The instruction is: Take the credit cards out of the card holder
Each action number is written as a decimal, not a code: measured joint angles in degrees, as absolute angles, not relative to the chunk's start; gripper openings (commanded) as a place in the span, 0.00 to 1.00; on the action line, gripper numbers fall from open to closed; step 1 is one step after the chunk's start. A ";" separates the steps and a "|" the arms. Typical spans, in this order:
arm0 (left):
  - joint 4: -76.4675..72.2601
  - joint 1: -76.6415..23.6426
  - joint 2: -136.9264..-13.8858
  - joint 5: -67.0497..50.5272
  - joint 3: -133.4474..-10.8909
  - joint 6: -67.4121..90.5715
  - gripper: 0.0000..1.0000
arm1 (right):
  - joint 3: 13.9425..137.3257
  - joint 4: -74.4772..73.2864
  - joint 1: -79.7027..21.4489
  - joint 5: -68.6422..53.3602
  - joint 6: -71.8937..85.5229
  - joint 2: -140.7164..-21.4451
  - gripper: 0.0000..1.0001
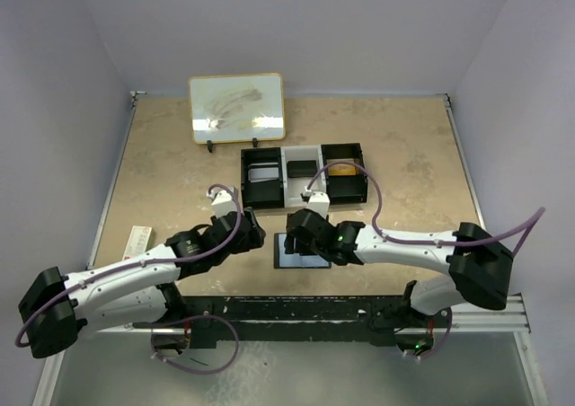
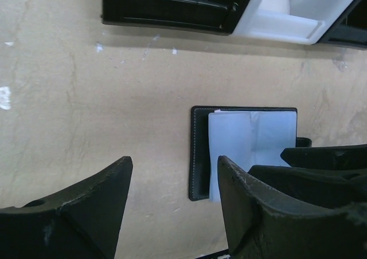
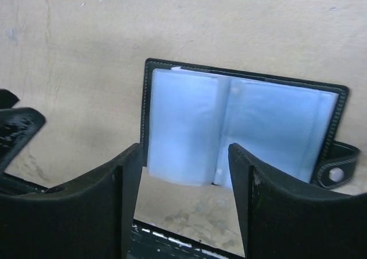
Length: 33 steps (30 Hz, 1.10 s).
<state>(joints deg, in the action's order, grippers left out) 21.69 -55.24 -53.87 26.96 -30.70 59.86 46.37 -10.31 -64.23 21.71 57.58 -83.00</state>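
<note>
Tray (image 1: 286,177) behind card holder (image 1: 289,255) (open), whiteboard (image 1: 237,108) beyond

There were one card holder (image 1: 296,259), one three-compartment tray (image 1: 304,157), one whiteboard (image 1: 236,107), one pale strip (image 1: 137,239) and two grippers: left gripper (image 2: 172,173), right gripper (image 3: 184,156).

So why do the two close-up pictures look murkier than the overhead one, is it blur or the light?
Top external view: even, soft light, faint shadows, the card holder small but clear. Left wrist view: the left pincer looms dark and soft. Right wrist view: the holder's inside panels glare pale blue, so what they hold is hard to make out; the right pincer is dark too.
</note>
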 measured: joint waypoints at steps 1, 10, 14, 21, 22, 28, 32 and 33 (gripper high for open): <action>20.51 -55.24 -54.92 26.00 -30.70 59.46 0.57 | 46.37 -11.42 -64.20 22.35 58.06 -81.87 0.66; 11.68 -55.27 -65.12 17.39 -30.70 57.56 0.47 | 41.54 -17.34 -61.19 24.51 61.10 -78.28 0.65; 9.56 -55.33 -66.67 15.57 -30.70 57.41 0.45 | 40.16 -17.80 -60.58 24.45 61.12 -77.28 0.65; 6.87 -55.86 -68.36 13.98 -30.70 57.39 0.43 | 40.18 -17.85 -60.40 24.40 61.10 -78.02 0.64; 6.76 -55.99 -68.58 13.87 -30.70 57.41 0.43 | 40.21 -17.96 -60.34 24.43 61.12 -78.52 0.64; 6.26 -56.64 -69.58 13.50 -30.70 57.39 0.41 | 40.25 -19.07 -59.92 24.38 61.01 -80.68 0.63; 5.58 -57.01 -70.81 13.39 -30.70 57.32 0.38 | 40.29 -18.96 -59.92 24.34 60.71 -80.68 0.62; 5.32 -57.10 -71.18 13.37 -30.70 57.25 0.37 | 40.38 -19.03 -59.92 24.32 60.58 -80.68 0.62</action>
<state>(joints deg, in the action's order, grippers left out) 5.32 -57.10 -71.18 13.37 -30.70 57.25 40.38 -19.03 -59.92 24.32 60.58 -80.68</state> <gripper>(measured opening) 0.394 0.629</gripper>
